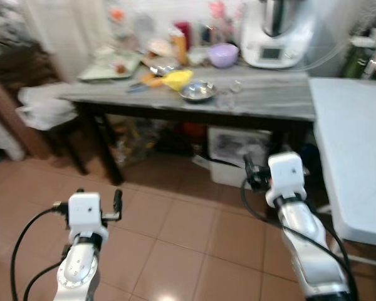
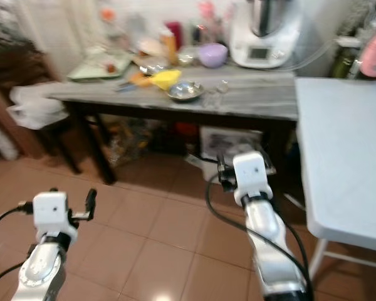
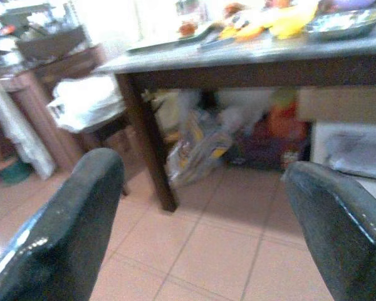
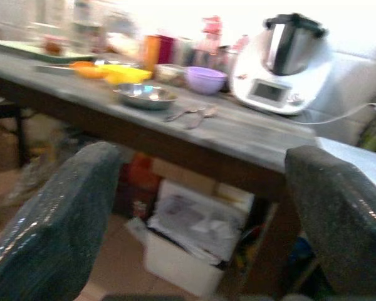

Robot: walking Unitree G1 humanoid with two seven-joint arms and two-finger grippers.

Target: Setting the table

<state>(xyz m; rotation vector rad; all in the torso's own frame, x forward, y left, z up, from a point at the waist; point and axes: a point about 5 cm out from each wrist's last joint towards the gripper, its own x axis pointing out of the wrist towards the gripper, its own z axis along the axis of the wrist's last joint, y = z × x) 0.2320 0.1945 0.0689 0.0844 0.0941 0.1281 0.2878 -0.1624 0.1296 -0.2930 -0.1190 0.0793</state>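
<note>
We face the grey table (image 1: 263, 103), long and with dark legs, standing on a floor of reddish tiles (image 1: 175, 244). Beside the grey table, at its right end, stands a white table (image 1: 357, 157). At the back of the grey table we see a white kitchen machine (image 1: 276, 34), and near it a purple bowl (image 1: 223, 54). Toward the front edge of the grey table lies a metal bowl (image 1: 198, 91), with a yellow thing (image 1: 178, 79) just behind it and spoons (image 4: 191, 115) just beside it. Our left gripper (image 3: 203, 219) and right gripper (image 4: 200, 213) are both low before the grey table, fingers spread wide, holding nothing.
</note>
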